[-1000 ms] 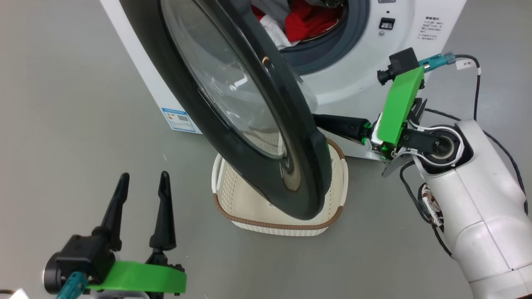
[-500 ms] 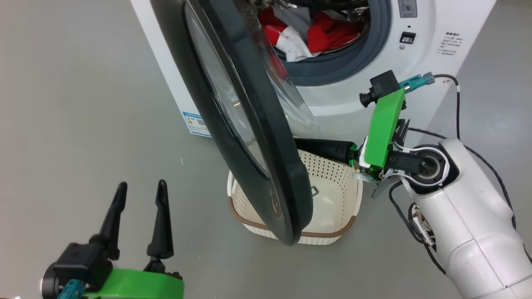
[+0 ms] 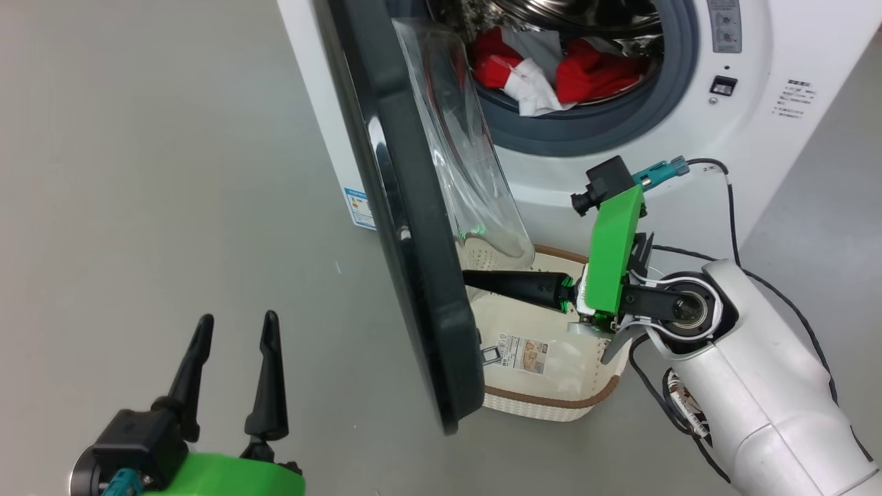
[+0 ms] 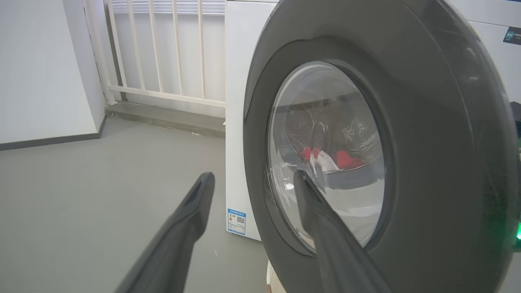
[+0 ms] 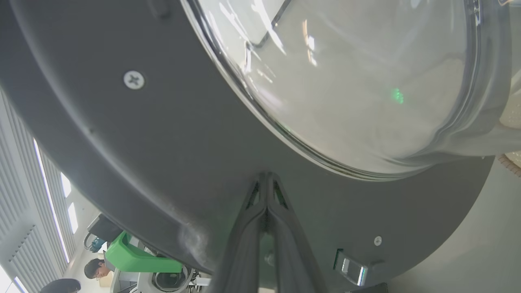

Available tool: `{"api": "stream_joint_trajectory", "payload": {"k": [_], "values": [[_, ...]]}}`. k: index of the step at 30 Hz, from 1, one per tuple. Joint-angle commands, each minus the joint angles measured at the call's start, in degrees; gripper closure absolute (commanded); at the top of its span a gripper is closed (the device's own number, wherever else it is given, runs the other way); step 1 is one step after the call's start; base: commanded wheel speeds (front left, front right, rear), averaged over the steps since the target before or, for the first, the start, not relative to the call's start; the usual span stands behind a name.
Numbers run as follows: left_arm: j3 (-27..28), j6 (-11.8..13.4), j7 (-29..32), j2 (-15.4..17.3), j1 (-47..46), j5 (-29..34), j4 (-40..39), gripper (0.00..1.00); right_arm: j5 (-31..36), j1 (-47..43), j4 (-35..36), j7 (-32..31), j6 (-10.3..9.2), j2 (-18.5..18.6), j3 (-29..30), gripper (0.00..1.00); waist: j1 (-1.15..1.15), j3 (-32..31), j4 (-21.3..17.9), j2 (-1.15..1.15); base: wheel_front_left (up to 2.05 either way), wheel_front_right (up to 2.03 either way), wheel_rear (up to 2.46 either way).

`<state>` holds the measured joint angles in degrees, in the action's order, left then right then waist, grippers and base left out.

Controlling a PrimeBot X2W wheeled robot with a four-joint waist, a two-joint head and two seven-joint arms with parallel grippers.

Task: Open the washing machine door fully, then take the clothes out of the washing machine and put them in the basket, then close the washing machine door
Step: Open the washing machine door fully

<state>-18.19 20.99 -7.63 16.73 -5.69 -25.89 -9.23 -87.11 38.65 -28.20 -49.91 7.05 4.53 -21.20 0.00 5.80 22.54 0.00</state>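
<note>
Grey floor (image 3: 138, 172) runs under everything. I see my right gripper (image 3: 472, 278) with fingers pressed together, tips against the inner face of the washing machine door (image 3: 413, 275), just below its bulging clear glass bowl. Glossy and black-rimmed, the door stands open over the cream basket (image 3: 551, 403). Red-and-white clothes (image 3: 586, 76) lie inside the washing machine (image 3: 758, 138). My left gripper (image 3: 238, 320) hangs spread and empty.

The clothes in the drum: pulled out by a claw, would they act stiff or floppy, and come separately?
Probably floppy: the clothes lie crumpled and folded in the drum, so they should drape from a claw. Likely light, being thin-looking fabric. Red and white parts overlap and a white edge reaches the grey rubber ring, so one pull may drag several.
</note>
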Motion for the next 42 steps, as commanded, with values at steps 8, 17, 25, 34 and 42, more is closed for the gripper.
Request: {"api": "stream_joint_trajectory", "payload": {"k": [8,17,25,34,42], "values": [[1.87,0.57,0.49,1.69,-0.15,-0.42,-2.03,0.00,-3.42,-1.29,2.71,1.20,0.44,-1.65,-4.05,1.00,0.00,-1.35,2.36,0.00,0.00,0.00,0.00],[1.38,0.78,0.76,1.66,0.40,-0.62,-2.41,0.00,-5.75,-1.13,2.29,3.00,0.44,-1.65,-7.49,1.00,0.00,-1.60,4.24,0.00,0.00,0.00,0.00],[1.11,0.78,0.79,1.71,0.29,-0.78,-2.59,0.00,-7.73,0.12,1.62,4.72,0.44,-1.65,-10.00,1.00,0.00,-1.02,5.12,0.00,0.00,0.00,0.00],[0.76,0.69,0.79,1.62,0.19,-1.06,-2.70,0.00,-10.03,1.20,1.23,6.41,0.44,-0.67,-12.87,1.00,0.00,-0.72,4.89,0.00,0.00,0.00,0.00],[0.66,0.38,0.51,1.40,0.09,-1.77,-2.49,0.00,-10.19,1.99,3.05,10.10,0.44,2.43,-16.84,1.00,0.00,-0.82,4.38,0.00,0.00,0.00,0.00]]}}
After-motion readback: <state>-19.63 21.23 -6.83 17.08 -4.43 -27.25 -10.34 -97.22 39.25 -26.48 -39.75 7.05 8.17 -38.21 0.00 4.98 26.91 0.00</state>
